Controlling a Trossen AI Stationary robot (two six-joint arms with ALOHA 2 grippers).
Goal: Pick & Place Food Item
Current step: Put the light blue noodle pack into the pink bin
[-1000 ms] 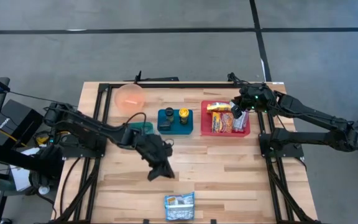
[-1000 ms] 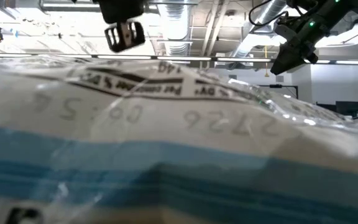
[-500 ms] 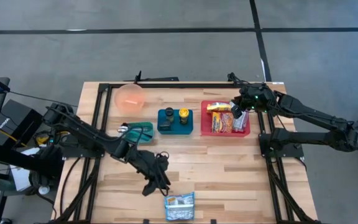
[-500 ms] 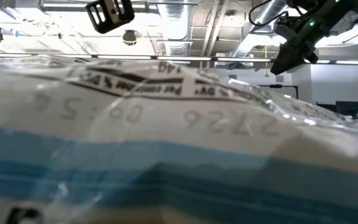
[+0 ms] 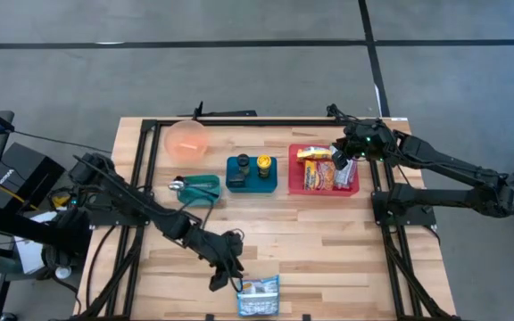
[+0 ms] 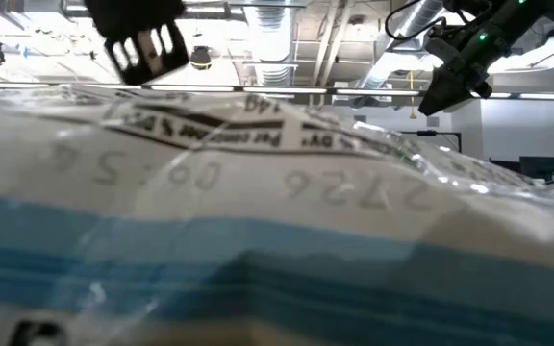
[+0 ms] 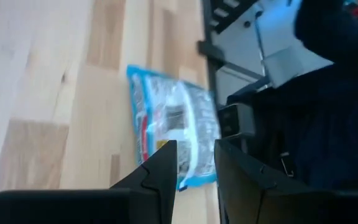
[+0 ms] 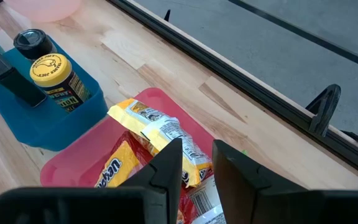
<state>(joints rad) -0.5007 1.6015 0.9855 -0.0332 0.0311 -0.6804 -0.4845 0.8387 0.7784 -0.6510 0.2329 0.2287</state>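
Near the front edge of the wooden surface (image 5: 328,241) lies a blue and white snack packet (image 5: 258,296), flat and on its own. Just beside its left edge hangs the left end effector (image 5: 220,279), its arm stretched across from the left side; in the left wrist view the two dark fingers (image 7: 160,167) stand a narrow gap apart with nothing between them, and the packet shows just past their tips. Farther back, the right end effector (image 5: 339,159) hovers over the red tray (image 5: 294,178) of wrapped snacks (image 8: 160,134), its fingers likewise slightly apart and empty. Left of the tray sits a blue bin (image 5: 237,183) with a yellow-labelled jar (image 8: 56,76), then a green container (image 5: 205,185), and a pink bowl (image 5: 186,138) toward the back
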